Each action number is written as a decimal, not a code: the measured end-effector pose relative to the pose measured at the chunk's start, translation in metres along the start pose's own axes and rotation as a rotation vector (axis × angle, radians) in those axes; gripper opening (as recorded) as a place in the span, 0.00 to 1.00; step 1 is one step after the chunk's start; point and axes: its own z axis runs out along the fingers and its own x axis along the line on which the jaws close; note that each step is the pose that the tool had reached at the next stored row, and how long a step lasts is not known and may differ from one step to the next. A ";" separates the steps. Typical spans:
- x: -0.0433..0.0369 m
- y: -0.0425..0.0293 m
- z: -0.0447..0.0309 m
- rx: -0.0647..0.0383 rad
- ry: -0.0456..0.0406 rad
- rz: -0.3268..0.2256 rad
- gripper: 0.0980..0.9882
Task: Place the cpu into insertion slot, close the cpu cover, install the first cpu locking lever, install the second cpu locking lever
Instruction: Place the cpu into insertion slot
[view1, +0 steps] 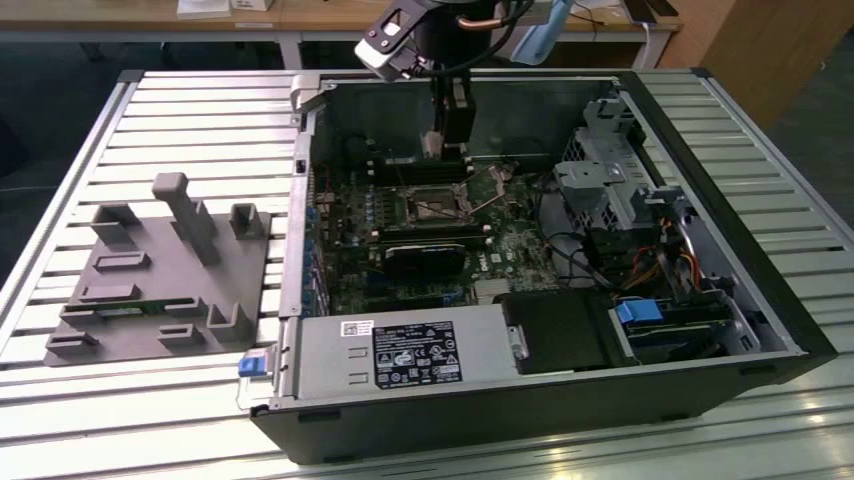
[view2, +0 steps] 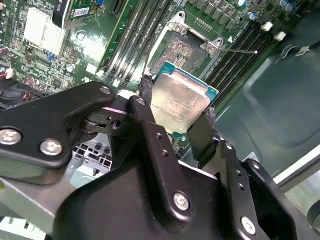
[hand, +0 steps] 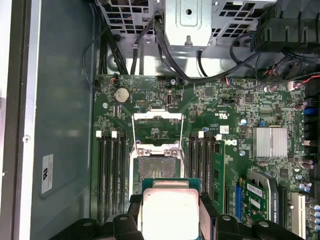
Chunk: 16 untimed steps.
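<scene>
Slatted metal table (view1: 160, 110) carries the open case (view1: 534, 400) in the exterior view. Your gripper (view1: 447, 150) hangs inside it over the board (view1: 350, 250), near the far wall. Case walls rise all round, so your free path looks to be straight up and down.

In the second wrist view the fingers (view2: 150, 130) are clamped on the cpu (view2: 180, 100), one on each of two opposite edges. They hold it in the air, just short of the slot (view2: 182, 50). Treat the chip as light, thin and rigid, with a slick metal top and a delicate underside. The edge grip suits it, but any tilt on the way down could harm the slot's contacts.

In the first wrist view the cover (hand: 156, 116) is flipped open beyond the slot, leaving the contact field bare. Memory slots (hand: 112, 175) run close along both sides, so you have little spare room for the fingers.
</scene>
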 end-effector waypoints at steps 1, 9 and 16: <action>0.0000 0.0000 0.0006 0.000 -0.0001 0.000 0.49; 0.0008 -0.0003 0.0058 0.000 -0.0002 0.000 0.49; 0.0019 -0.0005 0.0109 0.000 0.0000 0.000 0.49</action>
